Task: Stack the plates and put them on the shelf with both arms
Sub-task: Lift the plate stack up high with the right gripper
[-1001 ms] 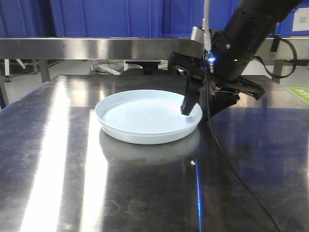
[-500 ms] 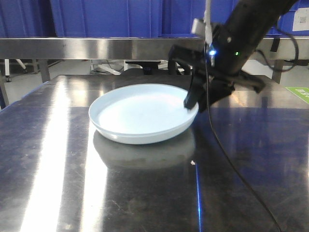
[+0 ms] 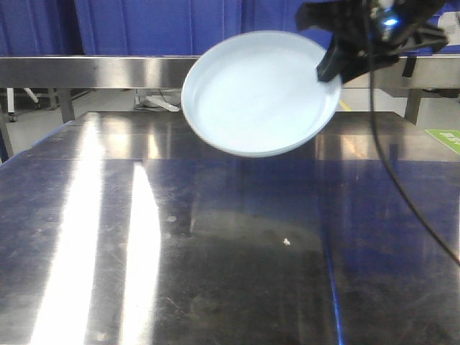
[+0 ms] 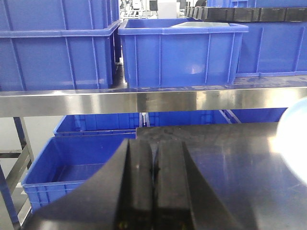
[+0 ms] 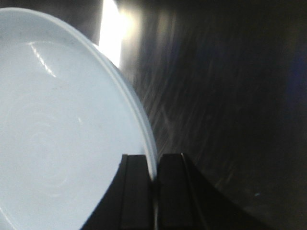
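A pale blue plate hangs tilted in the air above the steel table (image 3: 215, 244), its face turned toward the front view. My right gripper (image 3: 329, 72) is shut on its right rim; in the right wrist view the rim (image 5: 144, 129) runs between the two black jaws of the right gripper (image 5: 153, 165). My left gripper (image 4: 154, 158) is shut and empty, up over the table's left side, facing the shelf (image 4: 144, 100). A sliver of the plate (image 4: 295, 134) shows at the right edge of the left wrist view.
A steel shelf rail (image 3: 108, 68) runs across the back with blue bins (image 4: 182, 48) on it and more blue bins (image 4: 72, 163) below. The right arm's cable (image 3: 392, 172) hangs down over the table's right part.
The right gripper has lifted the plate off the table and carried it up and to the right, tilting it.
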Controlling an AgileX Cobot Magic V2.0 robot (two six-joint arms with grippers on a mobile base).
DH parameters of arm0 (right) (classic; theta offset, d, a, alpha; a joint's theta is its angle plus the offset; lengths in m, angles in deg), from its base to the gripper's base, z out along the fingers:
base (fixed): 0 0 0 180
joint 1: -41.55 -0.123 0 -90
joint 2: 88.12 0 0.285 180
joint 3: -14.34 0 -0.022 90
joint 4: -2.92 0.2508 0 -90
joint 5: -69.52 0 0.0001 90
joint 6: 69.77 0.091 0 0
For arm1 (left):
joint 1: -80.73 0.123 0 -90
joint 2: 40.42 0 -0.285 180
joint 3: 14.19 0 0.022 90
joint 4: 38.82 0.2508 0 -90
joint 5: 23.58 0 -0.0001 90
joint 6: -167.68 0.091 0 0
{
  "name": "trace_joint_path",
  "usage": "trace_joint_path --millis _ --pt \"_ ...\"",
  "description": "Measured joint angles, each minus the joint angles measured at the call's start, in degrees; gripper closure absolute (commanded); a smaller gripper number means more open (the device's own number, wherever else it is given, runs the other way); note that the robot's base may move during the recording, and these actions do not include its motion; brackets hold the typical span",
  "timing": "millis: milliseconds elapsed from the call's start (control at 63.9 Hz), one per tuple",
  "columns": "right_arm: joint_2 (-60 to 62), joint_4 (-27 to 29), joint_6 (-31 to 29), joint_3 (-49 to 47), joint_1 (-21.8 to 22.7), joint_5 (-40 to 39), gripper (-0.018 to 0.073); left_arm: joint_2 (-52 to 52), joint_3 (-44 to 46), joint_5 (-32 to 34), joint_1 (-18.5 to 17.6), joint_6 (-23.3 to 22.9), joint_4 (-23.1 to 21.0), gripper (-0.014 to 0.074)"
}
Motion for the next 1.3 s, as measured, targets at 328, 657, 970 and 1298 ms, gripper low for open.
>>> trace_joint_path --millis 328,657,970,1298 --pt "16.6 -4.2 0.0 16.6 0.0 -9.6 0.0508 0.0 0.0 0.0 0.0 0.0 0.0 0.0516" --pt "34.4 -4.3 0.0 30.0 0.0 -10.7 0.0508 0.0 0.0 0.0 0.0 0.0 0.0 0.0516" --pt "49.3 -2.4 0.0 39.3 0.0 -11.3 0.0508 0.0 0.0 0.0 0.0 0.0 0.0 0.0516" --pt "58.5 -1.7 0.0 40.8 0.0 -11.2 0.0508 0.0 0.0 0.0 0.0 0.0 0.0 0.0516"
